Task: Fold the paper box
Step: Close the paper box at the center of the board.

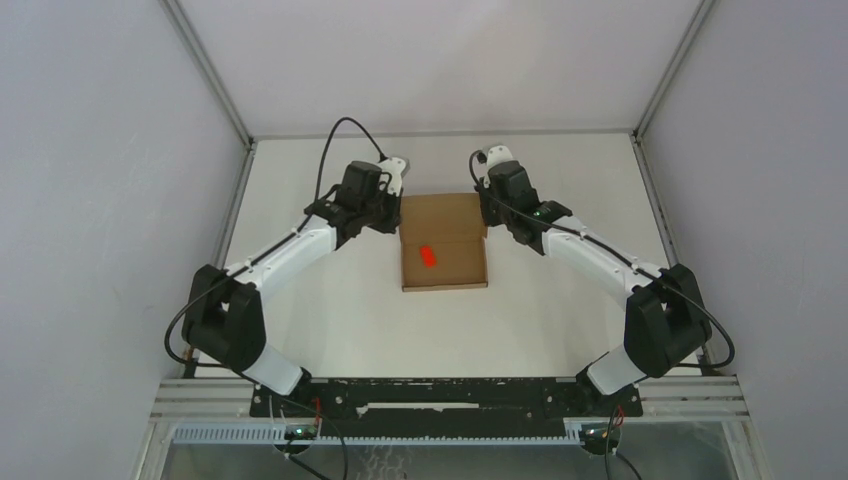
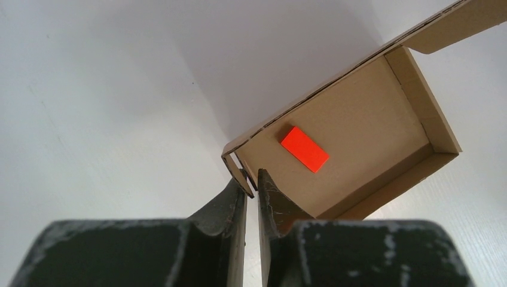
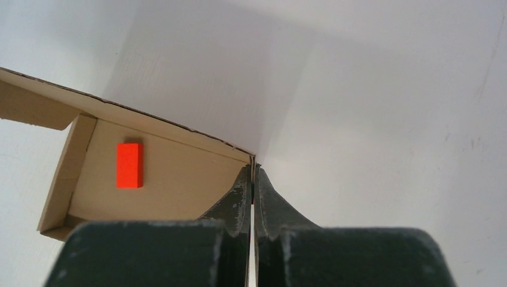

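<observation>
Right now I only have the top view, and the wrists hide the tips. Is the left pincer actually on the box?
Observer: Yes. The left wrist view shows the left pincer shut on the wall at one corner of the box.
Operator: And the other arm?
Observer: The right pincer is shut too, with a thin cardboard edge pinched between its tips.
Operator: Is the box closed up?
Observer: No. A side flap sticks out untucked, past the wall.
</observation>
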Tool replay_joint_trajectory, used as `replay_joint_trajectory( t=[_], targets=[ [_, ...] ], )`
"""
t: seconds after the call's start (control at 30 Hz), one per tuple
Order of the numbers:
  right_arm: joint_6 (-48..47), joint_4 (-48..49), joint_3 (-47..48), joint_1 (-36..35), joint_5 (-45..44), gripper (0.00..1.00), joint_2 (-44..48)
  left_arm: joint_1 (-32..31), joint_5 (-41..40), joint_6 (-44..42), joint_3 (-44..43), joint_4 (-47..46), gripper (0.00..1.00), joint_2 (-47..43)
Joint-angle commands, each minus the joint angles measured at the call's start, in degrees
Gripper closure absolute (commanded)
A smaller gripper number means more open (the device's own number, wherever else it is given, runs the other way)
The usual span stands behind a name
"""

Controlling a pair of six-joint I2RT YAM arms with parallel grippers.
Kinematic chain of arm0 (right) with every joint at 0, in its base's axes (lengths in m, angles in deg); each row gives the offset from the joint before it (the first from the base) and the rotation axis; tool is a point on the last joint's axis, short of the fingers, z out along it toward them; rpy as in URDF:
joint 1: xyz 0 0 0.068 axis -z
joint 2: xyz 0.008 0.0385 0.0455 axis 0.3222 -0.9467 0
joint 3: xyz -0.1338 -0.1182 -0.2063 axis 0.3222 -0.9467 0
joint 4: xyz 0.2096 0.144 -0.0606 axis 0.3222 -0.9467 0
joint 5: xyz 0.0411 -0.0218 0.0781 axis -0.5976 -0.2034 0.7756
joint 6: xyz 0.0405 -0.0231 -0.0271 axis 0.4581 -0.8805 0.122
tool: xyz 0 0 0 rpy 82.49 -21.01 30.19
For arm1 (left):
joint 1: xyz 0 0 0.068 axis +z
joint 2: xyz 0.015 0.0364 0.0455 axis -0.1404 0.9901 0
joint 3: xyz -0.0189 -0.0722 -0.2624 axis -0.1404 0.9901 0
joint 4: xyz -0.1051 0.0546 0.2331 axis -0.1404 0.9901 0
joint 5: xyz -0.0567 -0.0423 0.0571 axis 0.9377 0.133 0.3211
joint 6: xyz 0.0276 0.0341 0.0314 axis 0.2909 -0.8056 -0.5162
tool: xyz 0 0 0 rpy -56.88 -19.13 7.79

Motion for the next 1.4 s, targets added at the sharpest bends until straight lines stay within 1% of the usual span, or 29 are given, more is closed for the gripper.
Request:
replay_joint_trajectory(
  t=[0.0, 0.7, 1.07, 1.37],
  targets=[
    [5.0, 1.2, 2.3, -1.9, -0.2, 1.00, 0.1, -1.5, 2.4, 1.7, 1.2, -4.1, 0.85, -2.9],
    [11.9, -0.2, 2.4, -4.0, -4.6, 1.00, 1.0, -2.9, 1.1, 4.0, 5.6, -6.4, 0.85, -5.5],
    [14.2, -1.8, 2.2, -5.8, -8.7, 1.00, 1.7, -4.8, -3.7, 6.4, 7.3, -7.2, 0.85, -7.1],
    [16.0, -0.1, -0.6, -8.2, -12.4, 1.00, 3.0, -6.3, -7.9, 8.5, 11.4, -9.7, 0.85, -10.3]
  ],
)
